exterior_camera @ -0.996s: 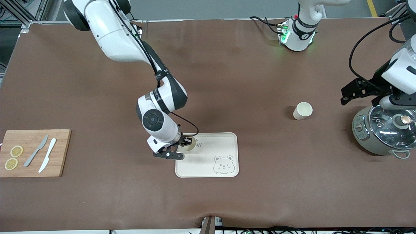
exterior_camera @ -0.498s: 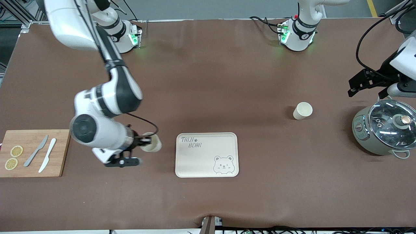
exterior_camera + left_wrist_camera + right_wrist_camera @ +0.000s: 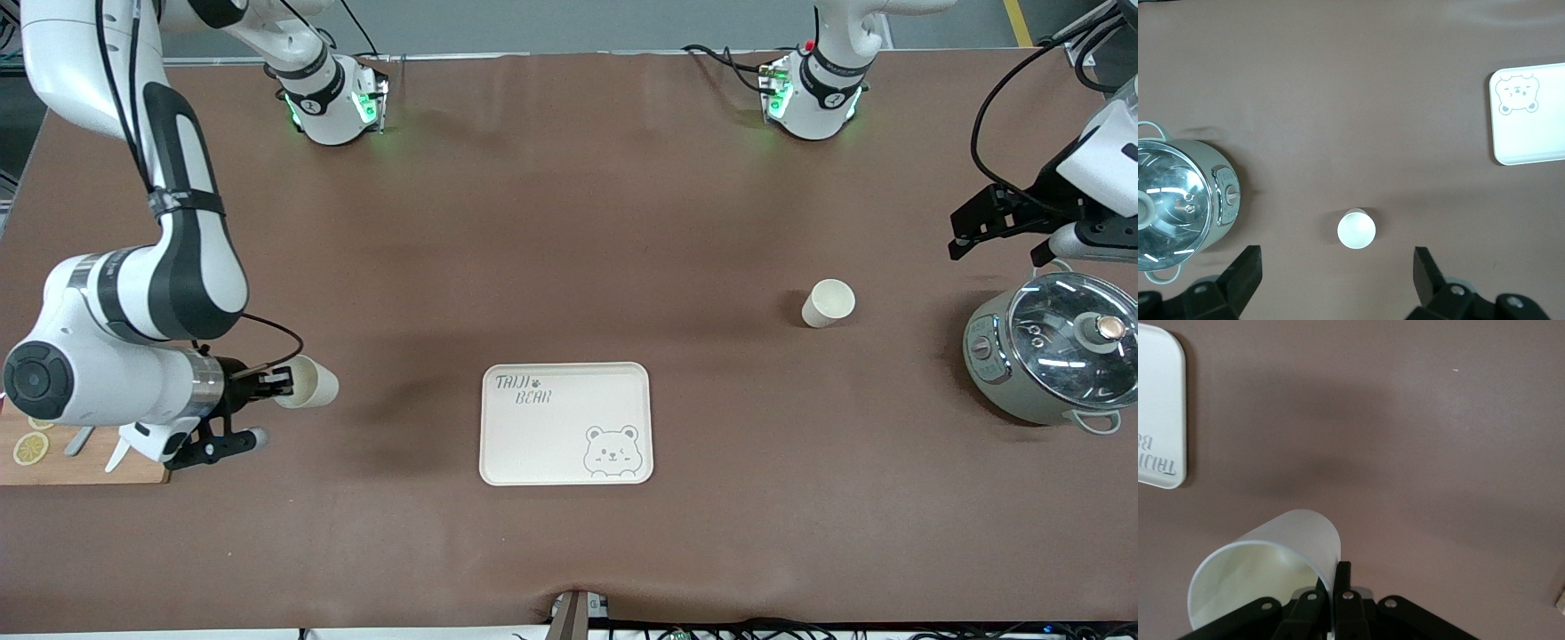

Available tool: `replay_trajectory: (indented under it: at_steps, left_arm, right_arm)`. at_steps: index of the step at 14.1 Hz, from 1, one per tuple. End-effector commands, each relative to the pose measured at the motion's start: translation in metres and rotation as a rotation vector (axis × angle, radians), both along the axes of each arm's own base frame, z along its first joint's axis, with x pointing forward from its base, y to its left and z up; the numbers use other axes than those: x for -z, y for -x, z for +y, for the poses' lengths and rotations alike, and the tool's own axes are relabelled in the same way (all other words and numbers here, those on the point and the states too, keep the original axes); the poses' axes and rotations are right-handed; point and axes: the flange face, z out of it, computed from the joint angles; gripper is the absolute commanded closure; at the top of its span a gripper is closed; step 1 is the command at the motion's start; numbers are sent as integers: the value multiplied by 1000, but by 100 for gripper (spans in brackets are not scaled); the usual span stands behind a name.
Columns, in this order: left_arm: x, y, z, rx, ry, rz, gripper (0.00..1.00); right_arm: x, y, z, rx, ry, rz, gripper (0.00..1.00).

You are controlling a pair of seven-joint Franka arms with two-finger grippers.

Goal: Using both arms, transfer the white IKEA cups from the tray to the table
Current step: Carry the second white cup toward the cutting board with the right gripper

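My right gripper (image 3: 277, 385) is shut on the rim of one white IKEA cup (image 3: 307, 382), one finger inside and one outside. It holds the cup on its side in the air over the bare table between the cutting board and the tray; the cup also shows in the right wrist view (image 3: 1265, 577). The second white cup (image 3: 828, 303) stands upright on the table toward the left arm's end, beside the cooker, and shows in the left wrist view (image 3: 1356, 229). My left gripper (image 3: 1337, 280) is open and empty, high over that cup and the cooker.
A cream bear-print tray (image 3: 565, 423) lies mid-table, nearer the front camera. A grey cooker with a glass lid (image 3: 1049, 356) stands at the left arm's end. A wooden cutting board (image 3: 84, 462) with knives and lemon slices lies at the right arm's end, partly under my right arm.
My right gripper has carried its cup from over the tray away toward the cutting board end. The left gripper has shifted slightly sideways above the cooker. The other cup has not moved.
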Motion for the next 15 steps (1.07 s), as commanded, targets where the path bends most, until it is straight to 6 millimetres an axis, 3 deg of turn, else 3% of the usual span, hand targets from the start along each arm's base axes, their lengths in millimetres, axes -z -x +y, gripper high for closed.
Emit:
replay_trajectory:
  at_steps: [1,6,15]
  left_arm:
    - [-1,1,3,42,-18,-14,0]
    - [5,1,2,106,-27,16,0]
    - [12,10,-1,130,-87,97,0]
  right_arm:
    - [9,22,-22,-68,-31,-40,100]
    - [57,30,-70,-171,-13,-117,100]
    - [86,33,-75,-270,57,-194,100]
